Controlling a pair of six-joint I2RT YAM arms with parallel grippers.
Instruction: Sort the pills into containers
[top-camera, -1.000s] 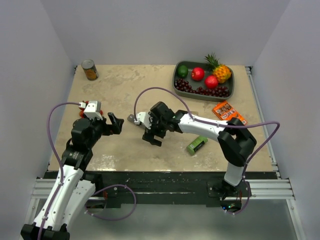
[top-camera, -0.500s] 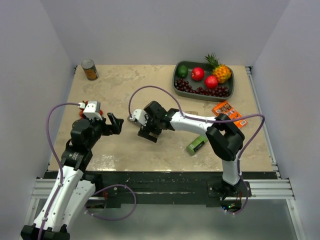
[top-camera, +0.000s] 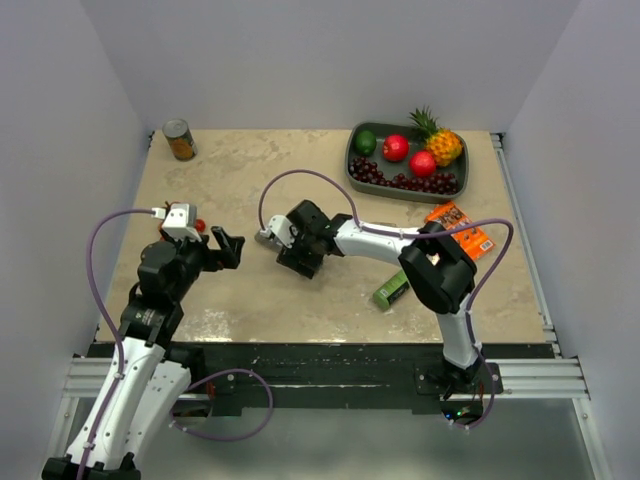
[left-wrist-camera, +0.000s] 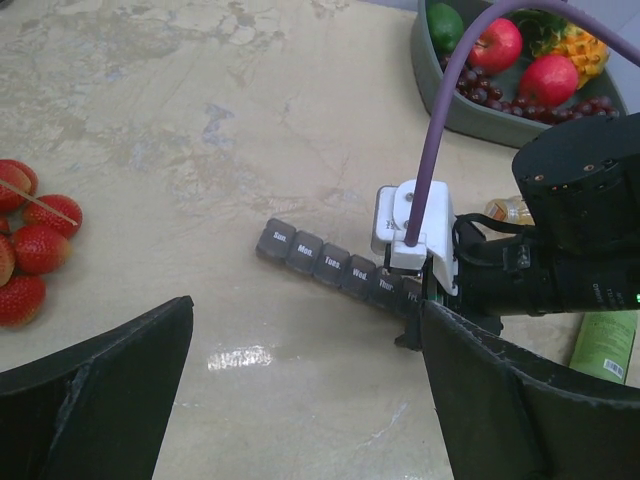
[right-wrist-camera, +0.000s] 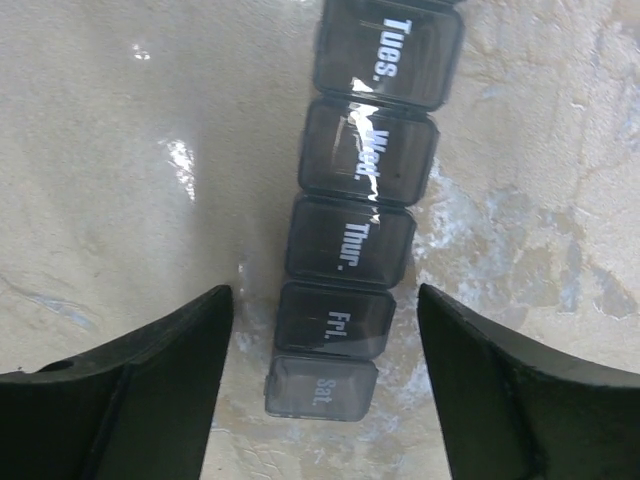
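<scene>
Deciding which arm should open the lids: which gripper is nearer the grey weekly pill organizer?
Right. The right gripper is directly over the pill organizer's Fri/Sat end, with an open finger on either side. The left gripper, also open, faces it from the side, well apart.

The right claw (right-wrist-camera: 322, 292) is straddling the Sat end of the containers (left-wrist-camera: 320, 262) with fingers spread, blocking that end. Bare bench (left-wrist-camera: 200, 130) is lying open beside their Sun end, strawberries (left-wrist-camera: 30, 240) sitting well apart beyond it.

grey containers (right-wrist-camera: 352, 250), closed lids, between spread fingers (right-wrist-camera: 120, 380)
</scene>
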